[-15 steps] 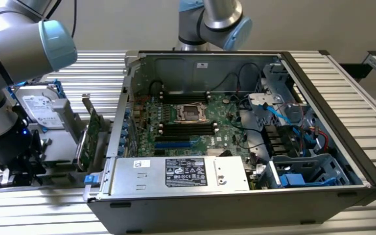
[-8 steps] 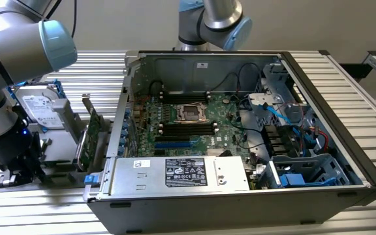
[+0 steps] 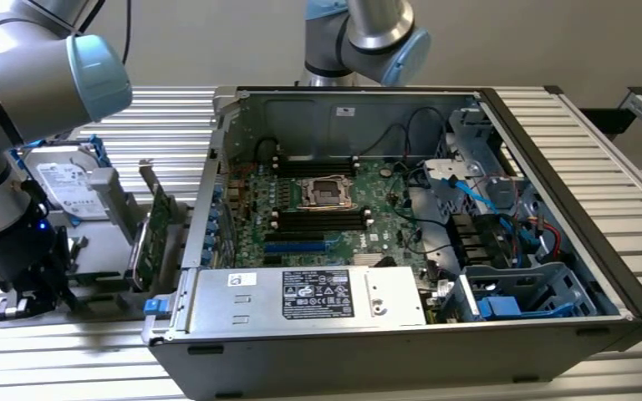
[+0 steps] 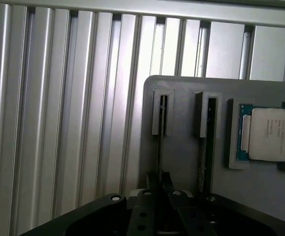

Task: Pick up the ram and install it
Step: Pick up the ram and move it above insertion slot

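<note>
Our gripper [image 4: 159, 181] hangs over the grey holder [image 4: 181, 162], on the exterior view's left of the open case [image 3: 298, 113]. The ram [image 4: 159, 152] stands on edge in a slot there, top edge exposed for grasping. The fingers [image 4: 166, 181] pinch it, nearly closed.

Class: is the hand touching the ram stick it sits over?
Cannot tell. In the wrist view the hand straddles the ram, which stands edge-on in the grey tray; neither contact nor a gap shows plainly.
</note>
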`<state>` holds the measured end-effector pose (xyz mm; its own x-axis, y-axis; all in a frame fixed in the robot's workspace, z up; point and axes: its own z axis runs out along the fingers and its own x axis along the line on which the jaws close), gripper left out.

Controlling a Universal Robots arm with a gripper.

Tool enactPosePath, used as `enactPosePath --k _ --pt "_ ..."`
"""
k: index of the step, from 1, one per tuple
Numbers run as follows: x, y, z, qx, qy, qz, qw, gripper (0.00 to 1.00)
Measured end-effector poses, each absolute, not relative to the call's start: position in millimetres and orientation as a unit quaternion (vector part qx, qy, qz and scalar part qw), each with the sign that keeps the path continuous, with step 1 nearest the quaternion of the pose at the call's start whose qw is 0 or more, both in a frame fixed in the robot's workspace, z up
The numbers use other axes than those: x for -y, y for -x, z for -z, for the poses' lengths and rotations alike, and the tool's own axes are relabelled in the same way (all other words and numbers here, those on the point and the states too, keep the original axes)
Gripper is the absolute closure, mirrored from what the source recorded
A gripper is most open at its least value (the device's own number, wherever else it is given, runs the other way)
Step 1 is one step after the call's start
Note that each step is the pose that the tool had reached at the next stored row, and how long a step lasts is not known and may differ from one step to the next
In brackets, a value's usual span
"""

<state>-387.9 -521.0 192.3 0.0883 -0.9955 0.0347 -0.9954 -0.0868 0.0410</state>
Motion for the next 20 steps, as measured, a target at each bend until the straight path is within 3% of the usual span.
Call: enactPosePath --k 20 --pt "520.9 387.8 -191.4 0.696 -0.718 0.002 0.028 0.86"
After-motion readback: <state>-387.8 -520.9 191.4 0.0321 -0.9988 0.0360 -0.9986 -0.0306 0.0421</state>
